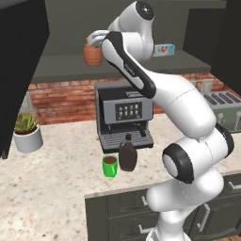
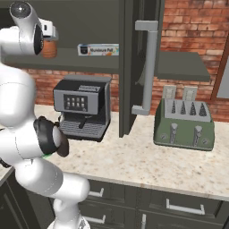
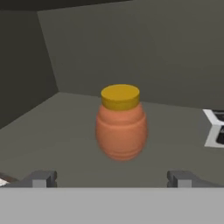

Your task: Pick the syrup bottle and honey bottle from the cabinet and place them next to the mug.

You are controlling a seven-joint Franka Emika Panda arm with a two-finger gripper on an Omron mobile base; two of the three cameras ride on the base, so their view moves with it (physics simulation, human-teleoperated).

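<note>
- Left base view: we see the arm reaching up into the cabinet (image 1: 70, 61), hand at the honey bottle (image 1: 92, 55) on the shelf; mug (image 1: 110, 165) holds dark liquid, syrup bottle (image 1: 127, 154) just beside it.
- Right base view: honey bottle (image 2: 49, 49) partly hidden by arm.
- Hand view: gripper (image 3: 112, 178) spread wide, holding nothing; bottle upright ahead.

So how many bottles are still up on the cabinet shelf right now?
1: the honey bottle stands on the cabinet shelf. The syrup bottle is already down beside the mug.

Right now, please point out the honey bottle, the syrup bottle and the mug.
honey bottle (image 3: 121, 131), hand view, on its ribbed orange body.
syrup bottle (image 1: 127, 157), left base view, on its wide brown body.
mug (image 1: 110, 168), left base view, on its green side.
</note>
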